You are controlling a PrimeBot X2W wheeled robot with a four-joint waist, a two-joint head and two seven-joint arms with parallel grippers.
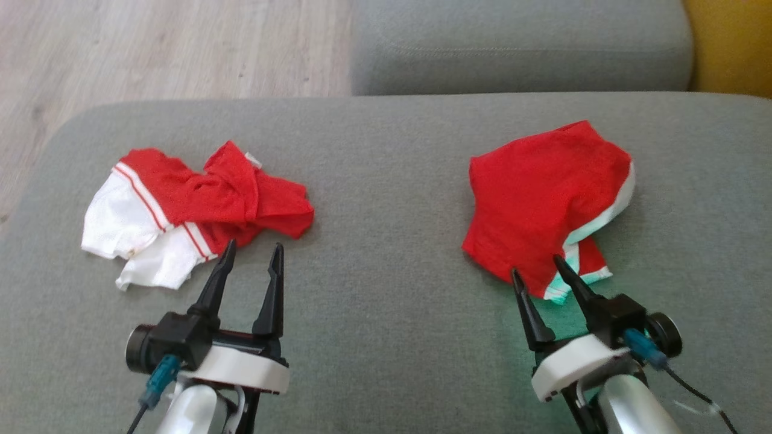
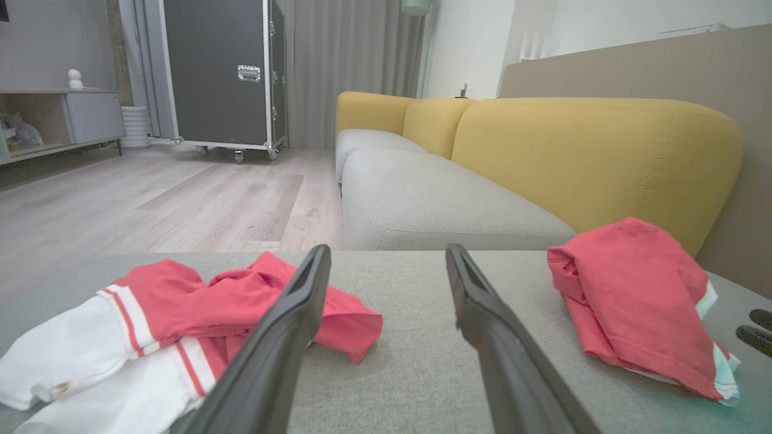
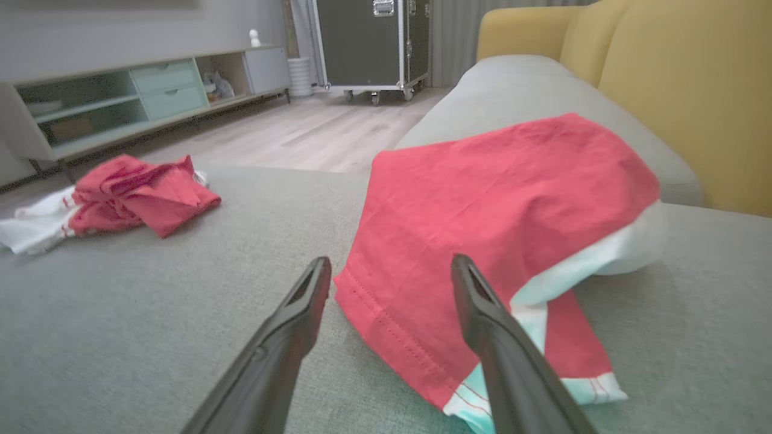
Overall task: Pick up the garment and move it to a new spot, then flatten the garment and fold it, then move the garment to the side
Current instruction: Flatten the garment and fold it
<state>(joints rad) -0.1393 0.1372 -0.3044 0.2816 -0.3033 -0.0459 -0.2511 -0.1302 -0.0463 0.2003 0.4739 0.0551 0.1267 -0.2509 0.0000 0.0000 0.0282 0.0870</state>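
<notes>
Left end effector open, empty, just beside crumpled garment — right end effector open, empty, at near edge of folded garment

You are working in a home living room. In front of you is a broad grey fabric sofa seat with rounded mustard-yellow upholstered backrests, standing on a pale wood-plank floor. Along the far wall runs a low pale sideboard with mint-green drawers and open shelves, with a small white figurine on top. Long grey curtains hang down to the floor. A large black wheeled flight case with metal edging, parked beside them, is the one less homely item.
</notes>
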